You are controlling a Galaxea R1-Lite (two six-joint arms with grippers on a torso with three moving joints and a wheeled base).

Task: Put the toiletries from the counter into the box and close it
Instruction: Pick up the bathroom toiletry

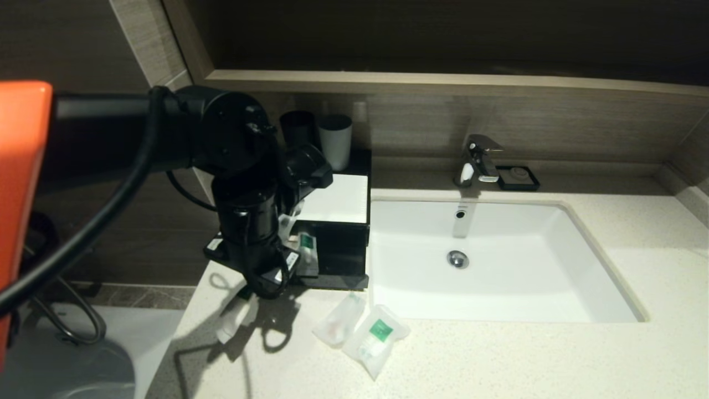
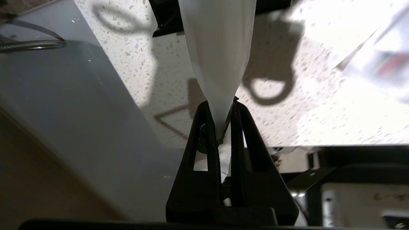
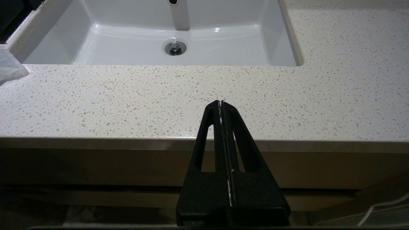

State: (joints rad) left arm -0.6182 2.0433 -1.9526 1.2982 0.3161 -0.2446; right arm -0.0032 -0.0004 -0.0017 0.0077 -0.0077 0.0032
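Note:
My left gripper hangs over the left end of the counter, in front of the box's left side. It is shut on the long toothbrush pack. The pack's pale end shows below the gripper, and a green-labelled sachet lies in the box's black drawer. The box has a white top; its drawer stands open. The small plain sachet and the squarish green-labelled sachet lie side by side before the sink. My right gripper is shut and empty, low before the counter's front edge.
A black cup and a grey cup stand behind the box. The white sink fills the middle, with a tap and a black soap dish behind it. The counter drops off to a white tub just left of my left gripper.

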